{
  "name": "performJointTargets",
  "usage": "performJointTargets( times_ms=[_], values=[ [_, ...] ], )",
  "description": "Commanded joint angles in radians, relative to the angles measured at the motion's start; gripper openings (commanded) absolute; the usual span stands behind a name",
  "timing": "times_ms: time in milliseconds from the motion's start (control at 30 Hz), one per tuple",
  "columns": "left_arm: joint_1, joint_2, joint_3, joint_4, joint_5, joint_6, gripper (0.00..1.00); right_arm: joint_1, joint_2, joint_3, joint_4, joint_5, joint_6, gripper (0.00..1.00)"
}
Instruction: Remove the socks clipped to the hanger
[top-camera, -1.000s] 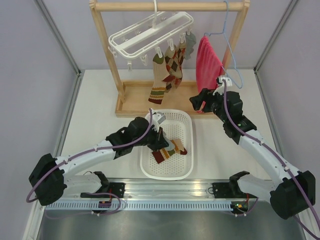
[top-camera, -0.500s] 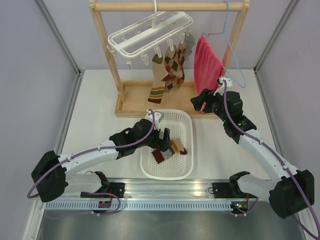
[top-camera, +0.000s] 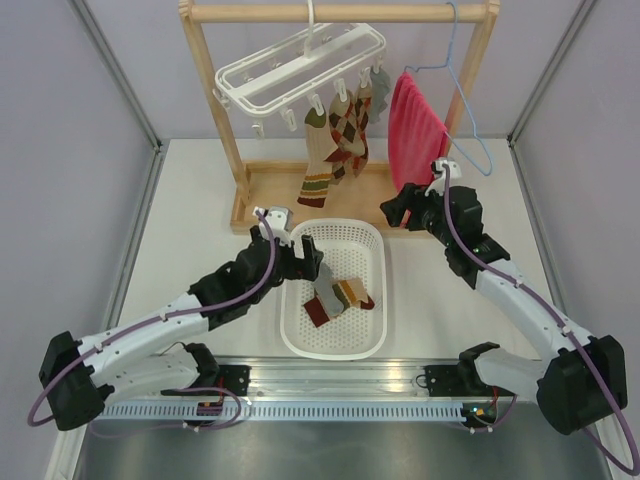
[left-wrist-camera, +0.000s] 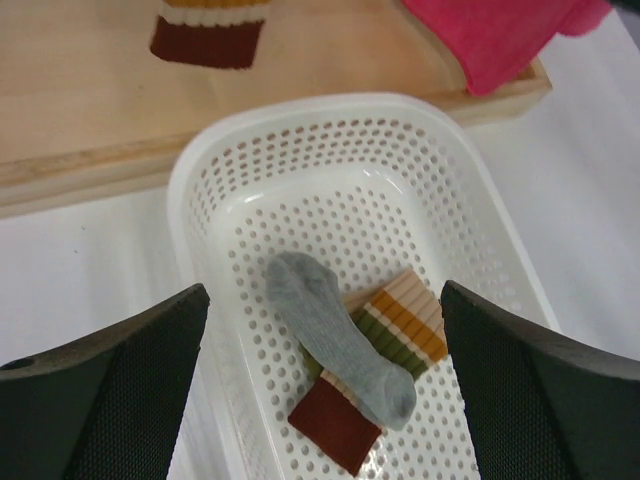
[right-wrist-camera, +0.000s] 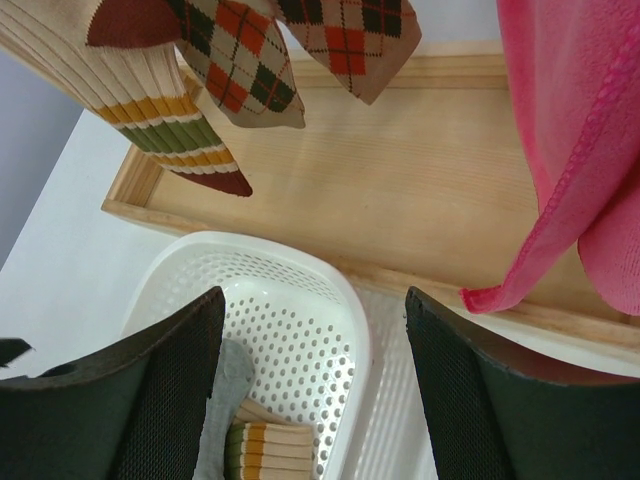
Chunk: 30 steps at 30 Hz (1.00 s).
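— What's the build like?
— Left arm (top-camera: 150, 332) and right arm (top-camera: 522, 300) alike: white tubular links, bulky black joints, a purple cable (top-camera: 449, 225) looping along each
— And the fingers (left-wrist-camera: 110, 390)?
— Broad, curved, matte black

The hanger (top-camera: 300, 72), a white rectangular frame, hangs tilted by its hook above the table's far edge; small white clips (top-camera: 259, 128) dangle beneath it; four socks hang clipped along its right side: a striped sock (top-camera: 318, 165), cream with olive, yellow and dark-red bands; two overlapping argyle socks (top-camera: 349, 132); a grey sock (top-camera: 380, 82) rightmost; nearer the table's near edge, a loose grey sock (left-wrist-camera: 338, 338) lies diagonally across a loose striped sock (left-wrist-camera: 404, 318) inside a white basket (top-camera: 383, 290).
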Motion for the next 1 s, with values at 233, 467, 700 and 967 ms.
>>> performJointTargets(
  times_ms=[233,467,700,967],
  values=[
    [0.248,0.071,0.032,0.42,0.093,0.074,1.0,-0.009,-0.003,-0.014,0.053,-0.06,0.028,0.77],
    [0.363,0.213,0.084,0.736,0.371,0.162,1.0,-0.012,-0.002,-0.026,0.071,-0.083,0.028,0.77],
    [0.385,0.409,0.216,0.835,0.459,0.229,1.0,-0.016,0.009,-0.044,0.09,-0.107,0.02,0.77],
    [0.396,0.569,0.327,0.85,0.468,0.262,1.0,-0.024,0.011,-0.047,0.096,-0.124,0.008,0.77]
  ],
)
